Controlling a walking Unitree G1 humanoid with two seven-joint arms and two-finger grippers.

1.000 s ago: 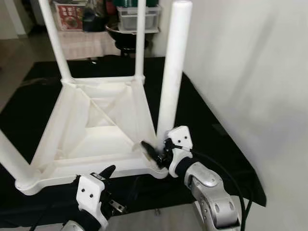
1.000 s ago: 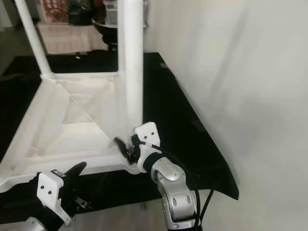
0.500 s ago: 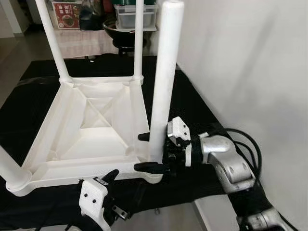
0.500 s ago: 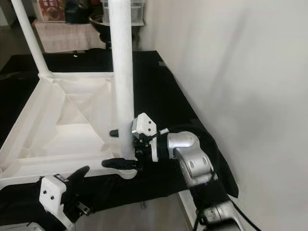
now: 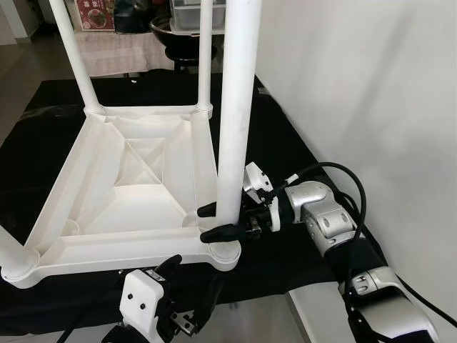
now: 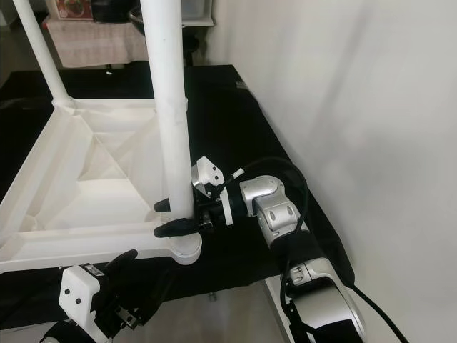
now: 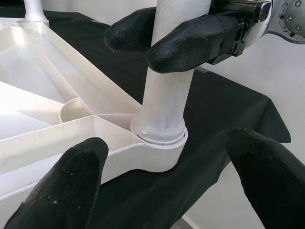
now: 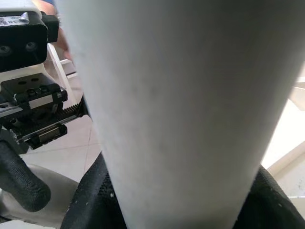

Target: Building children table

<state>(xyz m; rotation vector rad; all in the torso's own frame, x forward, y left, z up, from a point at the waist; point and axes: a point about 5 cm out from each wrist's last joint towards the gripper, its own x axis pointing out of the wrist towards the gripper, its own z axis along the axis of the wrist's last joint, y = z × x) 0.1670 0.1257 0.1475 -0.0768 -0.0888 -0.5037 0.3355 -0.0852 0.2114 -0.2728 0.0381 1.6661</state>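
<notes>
Left end effector [image 5: 166, 286] hangs lowest and nearest, at the near edge of the black mat [image 5: 285, 143], with its two black fingers [image 7: 62, 186] spread well apart and holding nothing; through the left wrist view they frame the near right corner socket [image 7: 152, 152] of the upturned white table [image 5: 136, 186]. That children's table lies upside down on the black mat, its ribbed underside facing up. At the near right corner a white leg [image 5: 232, 114] stands upright in the round socket, seated down to the collar. Right end effector [image 5: 220, 221] reaches in from the right, arm bent at the elbow, and is clamped on this leg just above the socket, one black finger on each side of the tube. Its wrist camera looks straight onto the white leg surface [image 8: 176, 109]. At the near left corner another leg [image 5: 11, 246] rises out of the picture. Further back, two more legs [image 5: 75, 53] stand at the far corners [image 5: 205, 50]. Beyond the mat's far edge sits a dark bowl-like thing [image 5: 182, 32] and some boxes, too blurred to name. A white wall [image 5: 371, 107] runs along the right side.
</notes>
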